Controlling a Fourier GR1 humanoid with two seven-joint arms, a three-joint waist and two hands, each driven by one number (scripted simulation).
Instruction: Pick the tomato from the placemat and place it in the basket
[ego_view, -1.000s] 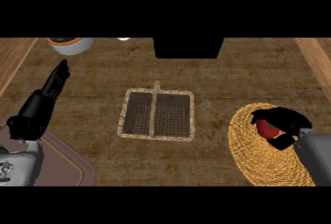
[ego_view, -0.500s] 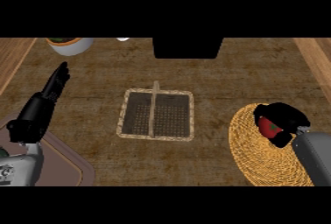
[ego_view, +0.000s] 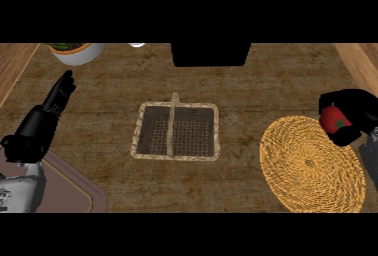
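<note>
Brown countertop; right hand at three o'clock curled around tomato, needing level carry toward central basket; left hand rested with straight fingers.

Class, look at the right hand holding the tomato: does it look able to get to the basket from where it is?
Probably yes. The right hand, curled round the tomato, is above the placemat's upper right edge. Only bare counter lies between it and the basket, whose top is open apart from its handle.
</note>
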